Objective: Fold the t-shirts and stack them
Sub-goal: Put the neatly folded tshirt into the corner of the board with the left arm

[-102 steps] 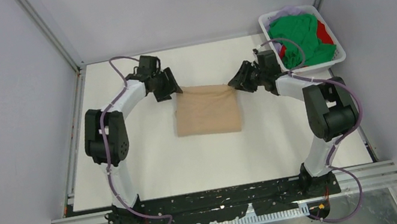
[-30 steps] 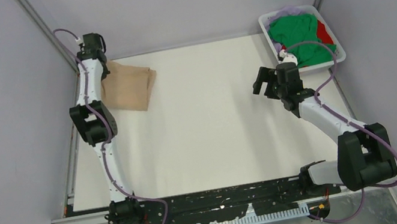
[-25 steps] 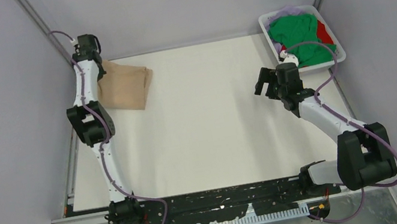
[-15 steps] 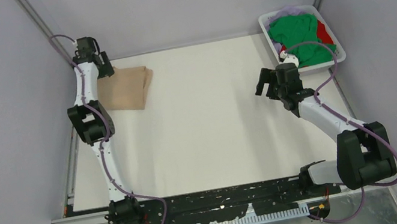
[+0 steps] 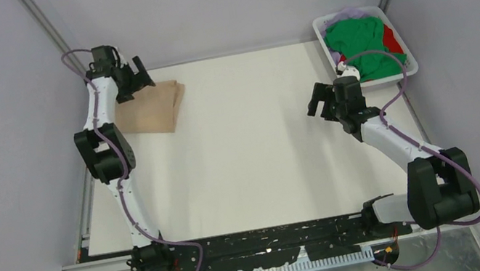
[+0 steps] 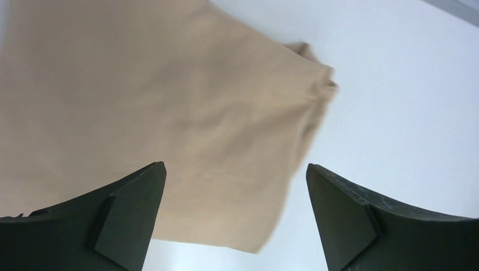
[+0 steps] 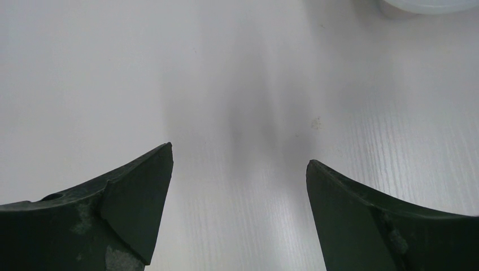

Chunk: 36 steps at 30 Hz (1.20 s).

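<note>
The folded beige-tan t-shirt (image 5: 148, 111) lies at the table's far left corner; it fills the upper left of the left wrist view (image 6: 152, 107). My left gripper (image 5: 136, 80) is open and empty, raised just above the shirt's far edge. In the white basket (image 5: 408, 69) at the far right lie a bright green t-shirt (image 5: 363, 45), a red one (image 5: 391, 38) and a pale lilac one (image 5: 348, 13). My right gripper (image 5: 315, 102) is open and empty over bare table, left of the basket.
Grey walls close in the table on three sides, with metal posts at the far corners. The white table top (image 5: 254, 148) stretches between the two arms. The basket's corner shows at the top right of the right wrist view (image 7: 429, 4).
The left arm carried the folded beige shirt from the table's middle to the far left corner, let it go and lifted away, turning rightwards. The right arm drew back towards the basket and now holds still.
</note>
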Each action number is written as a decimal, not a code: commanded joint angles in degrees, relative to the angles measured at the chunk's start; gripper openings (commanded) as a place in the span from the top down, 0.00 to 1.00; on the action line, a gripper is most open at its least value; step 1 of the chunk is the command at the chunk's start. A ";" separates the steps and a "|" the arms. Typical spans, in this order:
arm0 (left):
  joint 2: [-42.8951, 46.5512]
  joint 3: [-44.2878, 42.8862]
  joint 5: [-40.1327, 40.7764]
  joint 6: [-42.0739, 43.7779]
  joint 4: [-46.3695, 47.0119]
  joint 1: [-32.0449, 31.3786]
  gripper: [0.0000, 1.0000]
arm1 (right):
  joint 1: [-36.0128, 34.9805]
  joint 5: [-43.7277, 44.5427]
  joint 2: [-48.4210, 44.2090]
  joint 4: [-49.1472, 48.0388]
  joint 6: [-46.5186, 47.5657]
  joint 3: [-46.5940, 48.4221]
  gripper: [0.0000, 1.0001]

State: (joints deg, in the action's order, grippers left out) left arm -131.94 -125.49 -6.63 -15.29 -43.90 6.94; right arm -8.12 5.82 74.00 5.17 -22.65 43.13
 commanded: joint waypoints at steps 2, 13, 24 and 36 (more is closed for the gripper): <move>3.95 7.66 -22.09 -11.37 5.69 -0.97 0.01 | 0.18 -2.47 -1.77 -3.28 -0.61 0.91 0.05; -5.70 -1.14 -19.03 -10.47 -1.85 -6.43 0.00 | 0.21 -2.38 -3.36 -4.02 -0.82 -0.37 0.05; -12.05 -3.35 -22.60 -24.44 4.72 -3.04 0.00 | 0.21 -0.62 -2.39 -2.68 -0.14 0.55 0.05; -17.69 -8.69 -21.94 -34.70 15.23 -0.13 0.00 | 0.46 1.60 -0.26 -1.86 0.68 1.69 0.05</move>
State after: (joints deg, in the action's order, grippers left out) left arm -147.70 -132.11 -28.64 -47.68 -35.07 5.78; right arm -8.08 5.74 72.77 4.16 -22.63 42.76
